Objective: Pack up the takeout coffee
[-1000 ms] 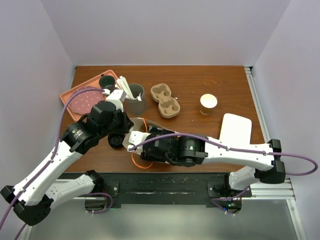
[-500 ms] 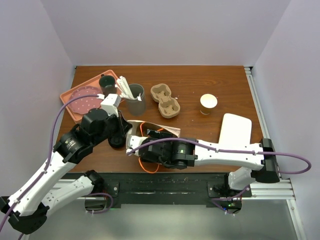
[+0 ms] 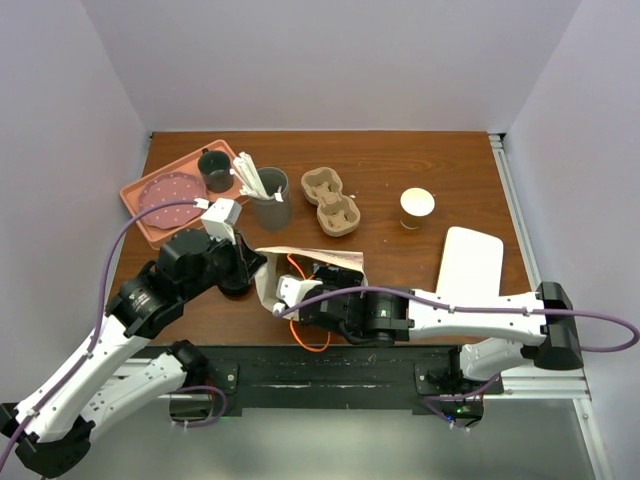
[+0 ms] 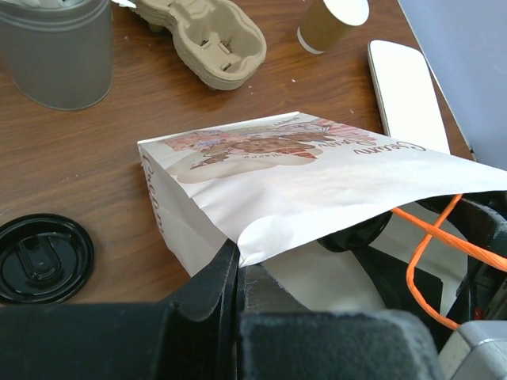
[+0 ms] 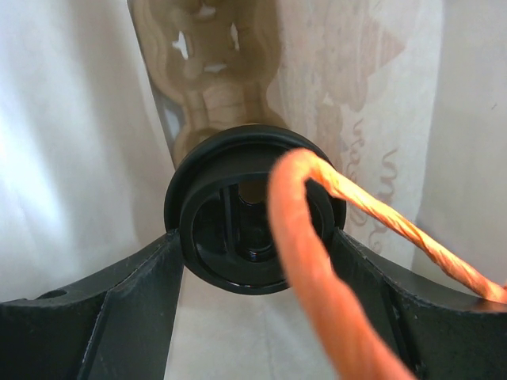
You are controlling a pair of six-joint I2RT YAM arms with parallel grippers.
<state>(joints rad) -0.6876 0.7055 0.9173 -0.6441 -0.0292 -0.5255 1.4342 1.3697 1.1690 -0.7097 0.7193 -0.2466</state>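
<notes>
Left gripper (image 4: pixel 238 273) has its jaws together, pinched on the upper lip of the paper bag (image 4: pixel 317 182), apparently to hold the mouth up; right gripper (image 5: pixel 255 237) is deep inside the bag, fingers spread wide and clamped either side of a black round piece (image 5: pixel 253 214); can't tell if that's a lid or a small cup.

Takeout coffee (image 3: pixel 417 203) isn't packed yet; it stands upright on the table (image 3: pixel 400 160), right of the cup carrier (image 3: pixel 332 203), well apart from the bag, with neither gripper near it. Cup has a tapered tan paper wall and a white round top; probably light and easy to crush.

Carrier is moulded pulp, with nothing in its wells that I can see; another one shows inside the bag in the right wrist view.

Bag stands upright; white, printed, floppy; orange cord handle (image 4: pixel 428 245) hangs across the right fingers, a likely snag. Black lid (image 4: pixel 40 257) lies flat just beside the bag.
</notes>
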